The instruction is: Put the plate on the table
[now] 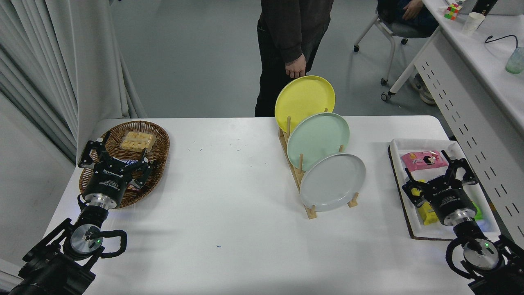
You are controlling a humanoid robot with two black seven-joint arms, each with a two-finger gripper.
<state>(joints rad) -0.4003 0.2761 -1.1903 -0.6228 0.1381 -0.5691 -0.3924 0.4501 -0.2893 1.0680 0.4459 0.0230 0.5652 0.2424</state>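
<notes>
**Grey plate upright in the rack, both hands apart from it**

At the near end of the wooden dish rack (305, 192), the pale grey plate (333, 181) stands on edge, leaning between the pegs, its face turned toward the near side. Behind it in the same rack stand a mint green plate (318, 140) and then a yellow plate (304, 103), each overlapping the next. The rack rests on the white tabletop (229, 205), right of its middle.

Well right of the grey plate, the right hand (437, 176) hovers over a white tray (442, 190) that holds a pink packet (423, 159) and a yellow packet (425, 207); its fingers are spread and hold nothing. The left hand (118, 157) sits parked at the lower left, fingers also spread, over a wicker basket (127, 164) of snacks. A person (290, 37) stands at the far edge, one hand hanging just behind the yellow plate.
</notes>
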